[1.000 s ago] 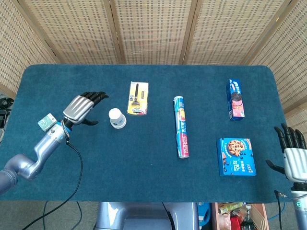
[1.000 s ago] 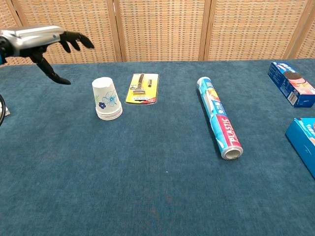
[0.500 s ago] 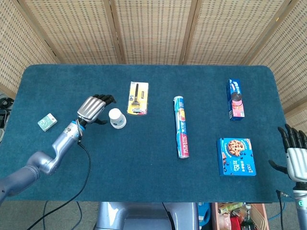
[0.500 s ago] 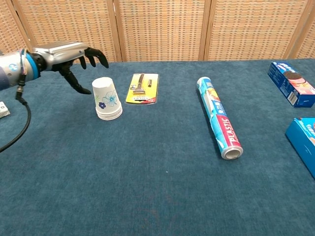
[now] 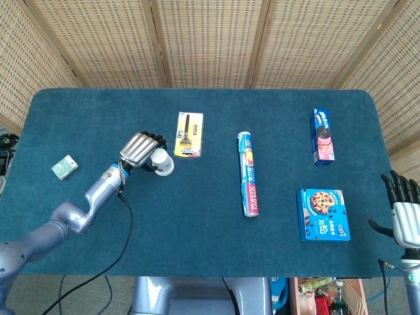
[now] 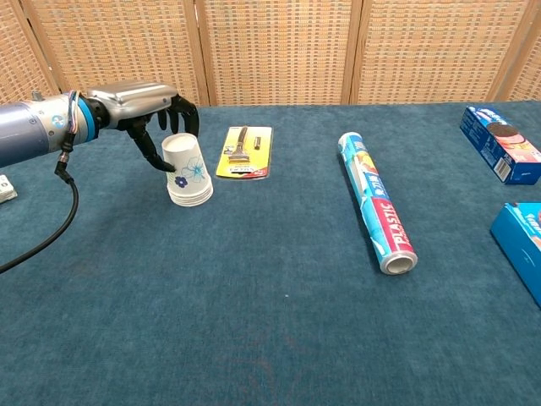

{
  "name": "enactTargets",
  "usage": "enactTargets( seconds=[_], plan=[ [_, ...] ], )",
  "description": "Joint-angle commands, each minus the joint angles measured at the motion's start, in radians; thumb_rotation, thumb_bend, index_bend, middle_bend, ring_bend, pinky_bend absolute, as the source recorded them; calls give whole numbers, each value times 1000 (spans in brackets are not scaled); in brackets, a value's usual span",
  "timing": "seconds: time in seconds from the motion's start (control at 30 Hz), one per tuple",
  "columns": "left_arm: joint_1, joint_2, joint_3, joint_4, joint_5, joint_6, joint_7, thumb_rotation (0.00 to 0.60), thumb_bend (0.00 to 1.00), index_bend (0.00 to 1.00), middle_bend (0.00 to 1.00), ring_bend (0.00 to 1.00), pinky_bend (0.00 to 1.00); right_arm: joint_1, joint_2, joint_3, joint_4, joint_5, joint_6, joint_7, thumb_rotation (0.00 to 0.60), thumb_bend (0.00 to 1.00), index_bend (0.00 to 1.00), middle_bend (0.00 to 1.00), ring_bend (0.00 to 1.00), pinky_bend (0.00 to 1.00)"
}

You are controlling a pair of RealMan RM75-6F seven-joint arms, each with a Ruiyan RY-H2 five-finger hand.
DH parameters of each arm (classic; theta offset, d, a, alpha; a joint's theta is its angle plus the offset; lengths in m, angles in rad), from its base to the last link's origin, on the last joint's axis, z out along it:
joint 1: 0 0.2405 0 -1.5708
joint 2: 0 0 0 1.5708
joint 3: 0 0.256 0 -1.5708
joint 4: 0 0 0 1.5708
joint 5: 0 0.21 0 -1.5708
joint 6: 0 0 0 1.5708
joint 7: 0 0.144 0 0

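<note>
— Where is your left hand [image 6: 144, 106] now?

— Around the top of the upside-down paper cups [image 6: 188, 171], which stand just left of the razor pack [image 6: 245, 152]. My fingers are spread about the stack, thumb against its side, not clamped; I'd call this the grasp step.

— And next?

— By my judgement, a gentle, even squeeze, since thin paper crushes easily.

— Your right hand [image 5: 403, 211]?

— Fingers apart, holding nothing, beyond the table edge.

— The surroundings?

— Blue cloth table [image 6: 254, 321], wicker screens [image 6: 279, 46] behind.

Blue-covered table [image 5: 197, 249], paper cup stack [image 6: 188, 172], razor pack [image 5: 188, 134], plastic wrap roll [image 5: 249, 173], two cookie boxes [image 5: 323, 214], small green packet [image 5: 64, 167]
</note>
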Motion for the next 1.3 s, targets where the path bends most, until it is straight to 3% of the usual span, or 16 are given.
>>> enactTargets(
  seconds=[0.03,0.2,0.33,0.4,0.47,0.5,0.6,0.73,0.83,1.07,1.3],
  plan=[
    [2,2,2,0,-9,1,4,600,176,535,472,448,414,0,0,0,1,1,-2,3,600,0,0,0,0,0],
    [28,51,-4,-50,-21,44,-42,600,177,569,506,477,435,0,1,-2,1,-1,-2,7,600,0,0,0,0,0],
    [80,99,-26,-107,-30,146,-202,600,176,571,506,477,435,0,1,-4,1,-7,0,7,600,0,0,0,0,0],
    [116,125,-47,-146,-49,193,-368,600,176,571,506,477,435,1,0,-6,2,-15,4,6,600,0,0,0,0,0],
    [161,153,-77,-208,-88,214,-610,600,175,571,507,477,435,3,-1,-11,1,-30,10,5,600,0,0,0,0,0],
    [179,179,-83,-254,-99,197,-771,600,176,571,508,477,435,4,-1,-16,2,-51,22,17,600,0,0,0,0,0],
    [196,229,-81,-308,-88,159,-1054,600,176,573,514,478,435,7,0,-27,19,-104,54,55,600,0,0,0,0,0],
    [193,231,-55,-297,-41,131,-1255,600,175,573,517,477,435,21,2,-31,70,-179,108,81,600,0,0,0,0,0],
    [172,213,-41,-293,-10,118,-1326,600,175,573,518,478,435,48,-12,-27,125,-238,150,141,600,0,25,0,0,0],
    [114,173,-45,-331,10,88,-1358,600,177,573,518,477,435,130,-65,-13,298,-353,243,244,600,3,275,103,26,108],
    [64,138,-67,-386,-10,50,-1327,600,176,573,518,478,435,226,-55,-4,328,-426,259,263,600,85,384,166,92,165]
  ],
)
